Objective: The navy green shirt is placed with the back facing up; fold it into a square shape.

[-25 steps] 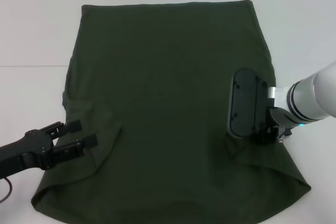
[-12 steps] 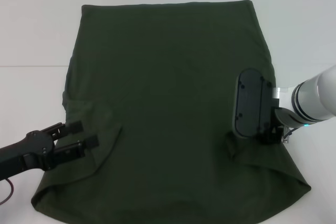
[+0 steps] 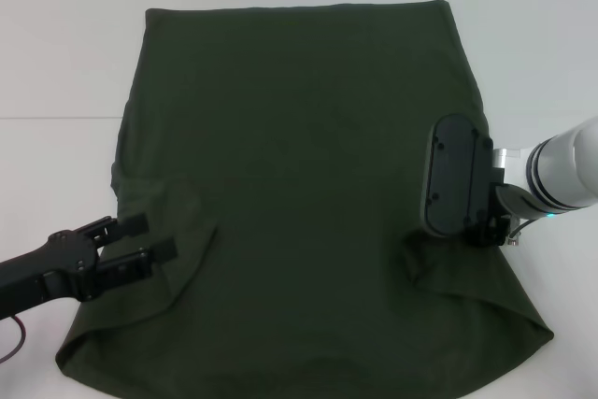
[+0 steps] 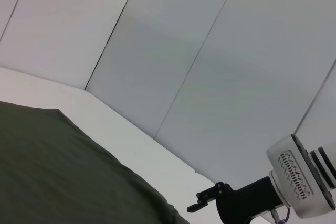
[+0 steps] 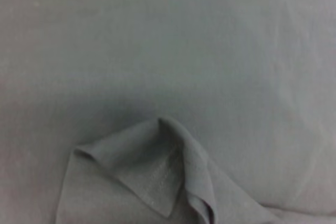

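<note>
**Shirt flat, both sleeves folded in**

Navy green shirt [image 3: 299, 193] is lying on the white bench [image 3: 56, 63], long axis running near-to-far, hem far. Left hand [image 3: 149, 237] is hovering spread wide over the left sleeve fold. Right hand [image 3: 486, 231] is sitting at the right edge, mostly open. Bare bench is flanking both sides.

One shirt [image 3: 299, 193] lies on one table [image 3: 56, 63]. Two grippers are in view: one left gripper [image 3: 145, 238] and one right gripper [image 3: 467, 231]. Two sleeves are folded in, one per side.
</note>
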You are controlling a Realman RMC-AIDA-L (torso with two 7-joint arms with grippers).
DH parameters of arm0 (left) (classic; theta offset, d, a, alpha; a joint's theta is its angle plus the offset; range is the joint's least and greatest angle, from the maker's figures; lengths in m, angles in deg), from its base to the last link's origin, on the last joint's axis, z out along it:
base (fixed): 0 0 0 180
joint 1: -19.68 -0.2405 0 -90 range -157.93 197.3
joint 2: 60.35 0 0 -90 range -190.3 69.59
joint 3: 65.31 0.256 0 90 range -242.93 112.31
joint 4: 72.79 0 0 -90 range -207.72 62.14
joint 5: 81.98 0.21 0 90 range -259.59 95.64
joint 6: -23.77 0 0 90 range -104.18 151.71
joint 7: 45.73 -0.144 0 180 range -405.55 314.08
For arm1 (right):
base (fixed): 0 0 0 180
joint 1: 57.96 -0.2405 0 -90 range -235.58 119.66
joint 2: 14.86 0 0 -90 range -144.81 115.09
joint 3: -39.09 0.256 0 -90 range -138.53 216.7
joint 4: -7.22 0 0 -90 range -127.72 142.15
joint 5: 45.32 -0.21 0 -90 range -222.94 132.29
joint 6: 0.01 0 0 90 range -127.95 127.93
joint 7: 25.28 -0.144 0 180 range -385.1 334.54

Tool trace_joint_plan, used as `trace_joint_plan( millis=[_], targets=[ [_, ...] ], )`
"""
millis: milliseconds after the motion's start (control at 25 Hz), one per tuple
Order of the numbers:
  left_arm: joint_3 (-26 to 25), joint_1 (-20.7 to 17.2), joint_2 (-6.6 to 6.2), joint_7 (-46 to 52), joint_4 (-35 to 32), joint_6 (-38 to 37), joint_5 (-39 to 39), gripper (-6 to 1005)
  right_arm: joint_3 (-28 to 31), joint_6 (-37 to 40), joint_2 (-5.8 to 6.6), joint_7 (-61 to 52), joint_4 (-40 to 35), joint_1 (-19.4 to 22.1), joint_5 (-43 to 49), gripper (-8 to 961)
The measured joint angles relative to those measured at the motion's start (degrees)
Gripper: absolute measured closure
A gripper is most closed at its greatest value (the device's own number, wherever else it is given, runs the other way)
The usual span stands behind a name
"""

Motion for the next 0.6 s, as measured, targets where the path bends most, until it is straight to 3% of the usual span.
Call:
trace_joint_plan(
  millis=[320,600],
  targets=[
    [0.0,0.0,0.00,0.0,0.0,0.1,0.0,124,-0.1,-0.3,0.02,0.3,1.0,-0.4,0.0,270],
    [0.0,-0.1,0.00,0.0,0.0,0.1,-0.5,124,-0.6,-0.4,-0.01,1.1,0.7,-0.2,0.1,475]
  ],
)
